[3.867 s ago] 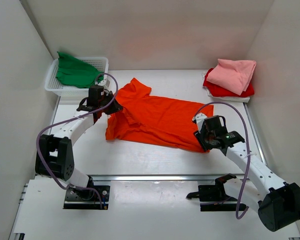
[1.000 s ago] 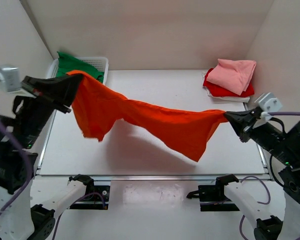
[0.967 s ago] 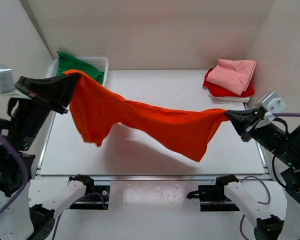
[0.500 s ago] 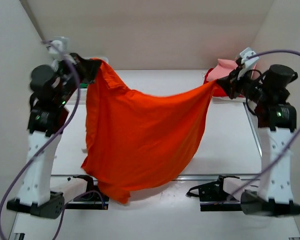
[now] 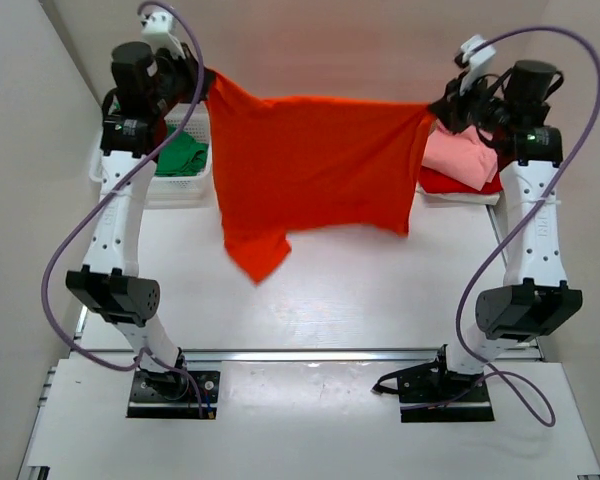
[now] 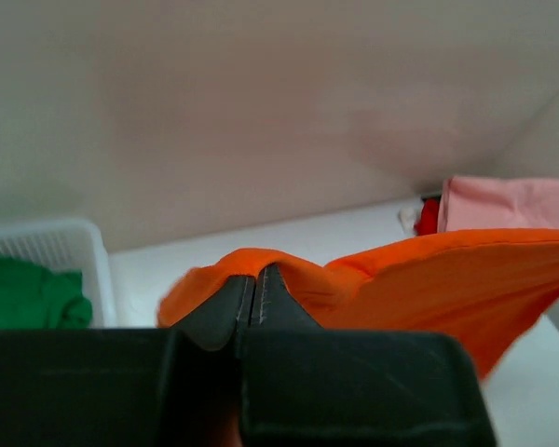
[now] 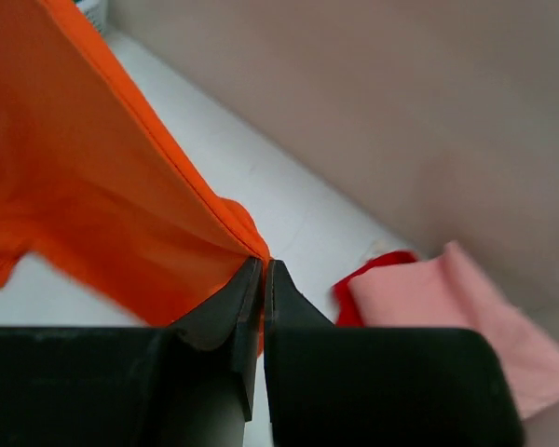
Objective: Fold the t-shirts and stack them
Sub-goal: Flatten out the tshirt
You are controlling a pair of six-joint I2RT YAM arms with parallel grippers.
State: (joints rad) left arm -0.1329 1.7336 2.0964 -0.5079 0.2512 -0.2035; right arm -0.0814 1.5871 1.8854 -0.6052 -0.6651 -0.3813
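Note:
The orange t-shirt (image 5: 315,160) hangs spread in the air above the far half of the table, its top edge stretched level between both grippers. My left gripper (image 5: 204,82) is shut on its upper left corner, and the cloth (image 6: 429,279) shows pinched at its tips in the left wrist view. My right gripper (image 5: 437,110) is shut on the upper right corner, and the cloth (image 7: 93,196) shows in the right wrist view. The green t-shirt (image 5: 178,158) lies in the basket. The folded pale pink t-shirt (image 5: 465,155) lies on the red t-shirt (image 5: 450,183) at the back right.
A white mesh basket (image 5: 140,185) stands at the back left, below my raised left arm. White walls close the table's back and sides. The pink and red pile sits on a white sheet at the right wall.
Both arms have lifted and swung toward the back wall, carrying the orange t-shirt from a low sagging drape near the front up into a taut, flat hang.

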